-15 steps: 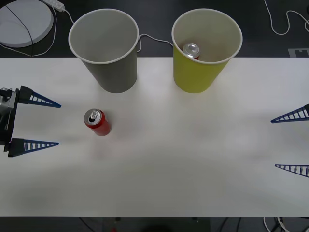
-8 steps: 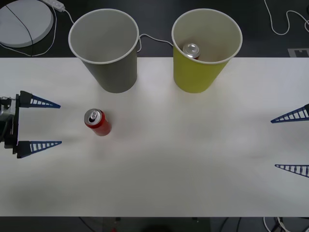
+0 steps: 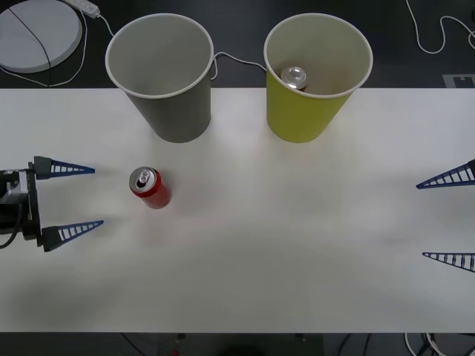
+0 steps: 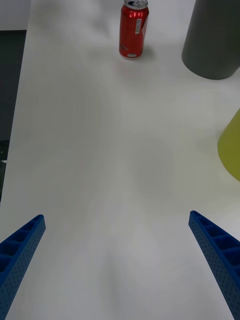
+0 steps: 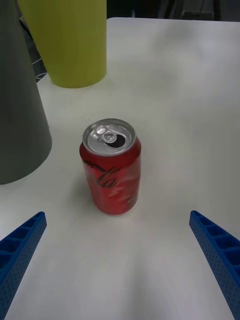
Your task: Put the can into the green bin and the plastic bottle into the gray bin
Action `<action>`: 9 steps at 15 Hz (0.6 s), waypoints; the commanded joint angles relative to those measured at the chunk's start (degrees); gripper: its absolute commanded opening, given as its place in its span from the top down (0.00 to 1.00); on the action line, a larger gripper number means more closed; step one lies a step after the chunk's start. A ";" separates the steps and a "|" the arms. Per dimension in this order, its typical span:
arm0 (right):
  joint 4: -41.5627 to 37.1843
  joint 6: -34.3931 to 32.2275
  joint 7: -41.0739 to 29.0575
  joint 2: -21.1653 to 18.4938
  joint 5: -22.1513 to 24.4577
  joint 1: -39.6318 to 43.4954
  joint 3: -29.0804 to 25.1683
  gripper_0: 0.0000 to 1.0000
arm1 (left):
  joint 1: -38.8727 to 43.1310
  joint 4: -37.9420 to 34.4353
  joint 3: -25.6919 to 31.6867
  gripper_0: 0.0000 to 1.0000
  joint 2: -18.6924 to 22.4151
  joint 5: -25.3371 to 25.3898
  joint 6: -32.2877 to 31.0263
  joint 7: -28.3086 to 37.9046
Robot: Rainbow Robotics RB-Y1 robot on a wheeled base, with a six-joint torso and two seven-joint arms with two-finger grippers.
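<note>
A red can with a silver top stands upright on the white table, left of centre, in front of the gray bin. My left gripper is open just left of the can, its fingers pointing at it and not touching. The left wrist view has the can close ahead between the open fingers, with the gray bin and green bin behind. A second can lies inside the green bin. My right gripper waits open at the table's right edge. The plastic bottle is out of view.
Behind the table at the far left a white round disc and a cable lie on the dark floor. Another white cable lies at the far right. From the right wrist, the can stands far across bare table.
My left gripper has slid right toward the can and slightly toward the table's front edge. The can, both bins and the right gripper have stayed put.
</note>
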 commanded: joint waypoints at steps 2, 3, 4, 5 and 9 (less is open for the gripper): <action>0.00 0.00 0.00 0.00 0.01 0.00 0.00 0.00 | -1.82 6.90 0.00 0.00 -4.09 1.82 -2.41 -2.65; 0.00 0.00 0.00 0.00 0.01 0.00 0.00 0.00 | -2.43 8.83 0.00 0.00 -5.05 2.26 -3.03 -3.26; 0.00 0.00 0.00 0.00 0.01 0.00 0.00 0.00 | -2.87 10.24 0.00 0.00 -6.11 2.61 -3.38 -4.14; 0.00 0.00 0.00 0.00 0.01 0.00 0.00 0.00 | -3.31 11.74 0.00 0.00 -7.07 2.70 -3.29 -6.07; 0.00 0.00 0.00 0.00 0.01 0.00 0.00 0.00 | -3.75 13.84 0.00 0.00 -10.33 3.49 -2.85 -7.57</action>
